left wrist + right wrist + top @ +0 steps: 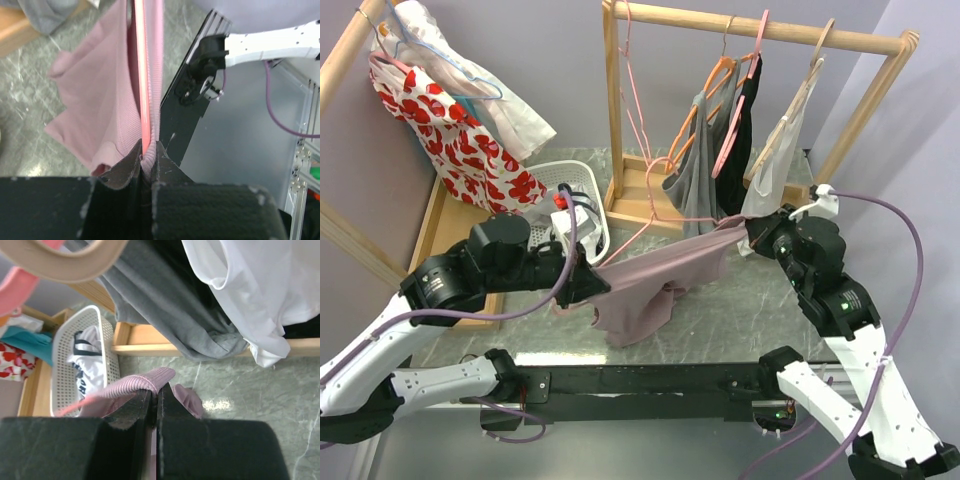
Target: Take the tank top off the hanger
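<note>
From the overhead view, the mauve tank top (655,280) is stretching in a taut band above the table (740,320), starting just right of the white basket (582,180) and running farther right, its loose body sagging down onto the marble in front of the basket. The left gripper (588,276) is clamping the end nearest the basket, where the pink hanger (638,232) is poking out of the fabric and angling up toward the wooden rack (760,28) standing behind and right of the basket. The right gripper (750,233), well to the right of the basket, is pinching the far end of the top. In the left wrist view, the left gripper (142,161) is squeezing its jaws onto the hanger (141,75) wire together with the ribbed tank top (95,100) wrapping around it. In the right wrist view, the right gripper (156,392) is closing tight on a ribbed fold of the tank top (142,381), which is leading off toward the basket (102,352) at the left, while a grey garment (165,305) and a white garment (250,285) are hanging above, to the basket's right.
</note>
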Available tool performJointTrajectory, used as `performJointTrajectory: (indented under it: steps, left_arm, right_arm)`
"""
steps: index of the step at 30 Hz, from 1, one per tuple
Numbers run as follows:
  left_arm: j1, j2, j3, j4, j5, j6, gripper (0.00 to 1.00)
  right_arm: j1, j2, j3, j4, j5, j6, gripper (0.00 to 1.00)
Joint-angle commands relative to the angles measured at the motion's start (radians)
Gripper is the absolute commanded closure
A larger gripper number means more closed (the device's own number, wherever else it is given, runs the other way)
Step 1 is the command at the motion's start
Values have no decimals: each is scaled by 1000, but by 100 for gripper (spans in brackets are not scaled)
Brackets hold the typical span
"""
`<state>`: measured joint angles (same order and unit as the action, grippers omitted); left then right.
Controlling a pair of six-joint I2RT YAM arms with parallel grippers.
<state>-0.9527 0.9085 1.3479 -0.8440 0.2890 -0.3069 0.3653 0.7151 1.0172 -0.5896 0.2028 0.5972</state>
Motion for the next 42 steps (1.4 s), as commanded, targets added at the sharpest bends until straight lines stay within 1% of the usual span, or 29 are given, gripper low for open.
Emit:
performJointTrajectory:
  steps: [1, 4, 6, 7, 9, 11, 12, 13, 14, 16, 17, 19, 21, 24, 25, 27, 32, 36, 42]
  left_arm:
    - [-1, -37, 86, 22, 13, -8, 99]
    - [-1, -63, 82, 42, -33, -12, 99]
    - [-1, -72, 76, 65, -39, -14, 99]
    - [0, -69, 63, 69, -39, -14, 99]
    - [0, -48, 51, 82, -39, -9, 99]
    - [-1, -21, 36, 92, -21, -8, 99]
    - [0, -13, 28, 114, -14, -6, 99]
    - [-1, -8, 8, 128, -8, -6, 99]
    - [0, 1, -1, 140, -11, -5, 99]
    - [-1, 12, -22, 166, -14, 3, 99]
    - [-1, 29, -23, 166, -20, 12, 99]
    - [-3, 44, -27, 169, -14, 23, 99]
    - [-4, 64, -32, 175, -14, 32, 99]
    - [-35, 95, -44, 195, -51, 42, 99]
    - [-43, 104, -50, 221, -60, 40, 99]
    - [-67, 115, -75, 258, -91, 29, 99]
    - [-119, 151, -122, 391, -163, -14, 99]
    - [-156, 197, -145, 465, -253, -31, 99]
    - [-169, 283, -105, 506, -341, -35, 99]
  right_arm:
    - [-32, 40, -16, -1, 110, -14, 96]
    - [-34, 53, -14, -10, 96, -4, 96]
    - [-34, 49, -23, 5, 31, -16, 96]
    - [-34, 40, -32, 29, -11, -23, 94]
    - [-34, 34, -51, 25, -71, -22, 92]
    - [-34, 17, -69, 22, -124, -39, 85]
    - [-31, 1, -80, 24, -188, -46, 79]
    - [-32, -46, -92, 39, -198, -53, 67]
    - [-32, -77, -118, 42, -200, -36, 49]
    - [-32, -170, -134, 31, -172, -22, 37]
    - [-31, -196, -135, 25, -158, -13, 35]
    - [-31, -267, -129, 16, -137, 1, 34]
    - [-31, -304, -126, 22, -137, 35, 34]
    - [-32, -338, -140, 71, -193, 81, 36]
    - [-31, -329, -141, 97, -241, 98, 36]
    - [-31, -293, -144, 126, -284, 110, 37]
    - [-31, -238, -164, 272, -403, 154, 38]
    - [-23, -171, -154, 338, -439, 164, 38]
    - [30, -115, -141, 370, -451, 165, 37]
